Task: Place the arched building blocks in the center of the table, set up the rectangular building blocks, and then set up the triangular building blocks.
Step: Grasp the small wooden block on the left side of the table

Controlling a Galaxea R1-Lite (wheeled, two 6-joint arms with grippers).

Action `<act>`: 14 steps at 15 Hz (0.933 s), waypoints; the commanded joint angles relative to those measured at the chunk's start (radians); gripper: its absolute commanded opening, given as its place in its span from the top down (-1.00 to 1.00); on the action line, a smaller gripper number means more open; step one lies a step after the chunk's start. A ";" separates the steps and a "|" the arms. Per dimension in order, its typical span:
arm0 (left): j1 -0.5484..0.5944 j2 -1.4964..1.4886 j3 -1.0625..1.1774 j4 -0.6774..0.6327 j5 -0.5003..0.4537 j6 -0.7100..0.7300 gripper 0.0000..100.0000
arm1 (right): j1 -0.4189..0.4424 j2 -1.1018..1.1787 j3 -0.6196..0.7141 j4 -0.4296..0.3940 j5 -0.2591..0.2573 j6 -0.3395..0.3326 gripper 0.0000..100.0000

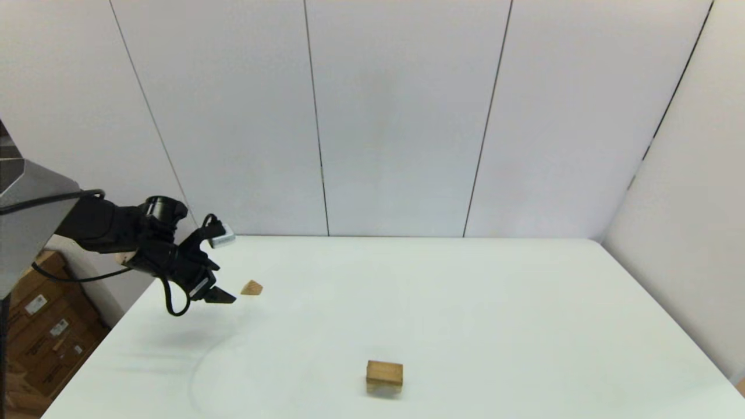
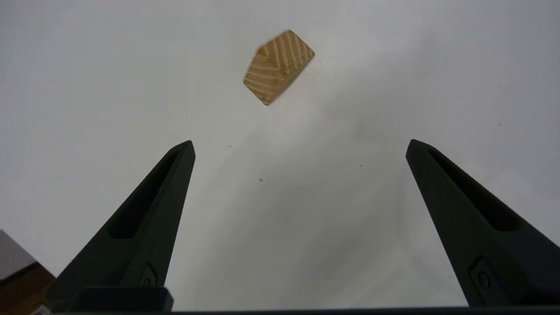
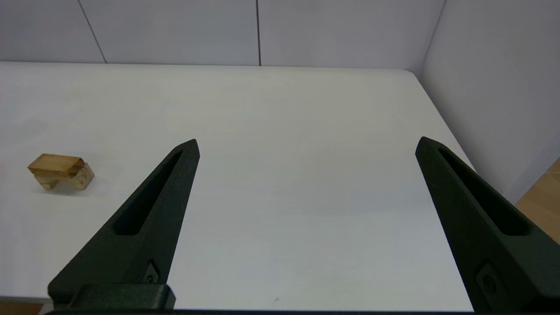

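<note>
My left gripper hangs spread apart just short of the triangular building blocks at the table's left. Right wrist view alone shows my right gripper spread, rectangular building blocks stacked on arched building blocks mid-table

Lab, white panel walls, cardboard boxes
</note>
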 commanded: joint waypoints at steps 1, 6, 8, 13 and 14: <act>-0.004 0.013 -0.135 0.185 0.002 0.067 -1.00 | 0.000 0.000 0.000 0.001 0.000 -0.001 -1.00; -0.038 0.044 -0.233 0.252 0.005 0.084 -1.00 | 0.000 0.000 0.000 0.001 0.000 -0.001 -1.00; -0.043 0.043 -0.229 0.261 0.013 0.100 -1.00 | 0.000 0.000 0.000 0.001 0.000 -0.001 -1.00; -0.043 0.061 -0.299 0.367 0.052 0.211 -1.00 | 0.000 0.000 0.000 0.001 0.000 -0.001 -1.00; -0.043 0.069 -0.309 0.360 0.052 0.211 -1.00 | 0.000 0.000 0.000 0.001 0.000 -0.001 -1.00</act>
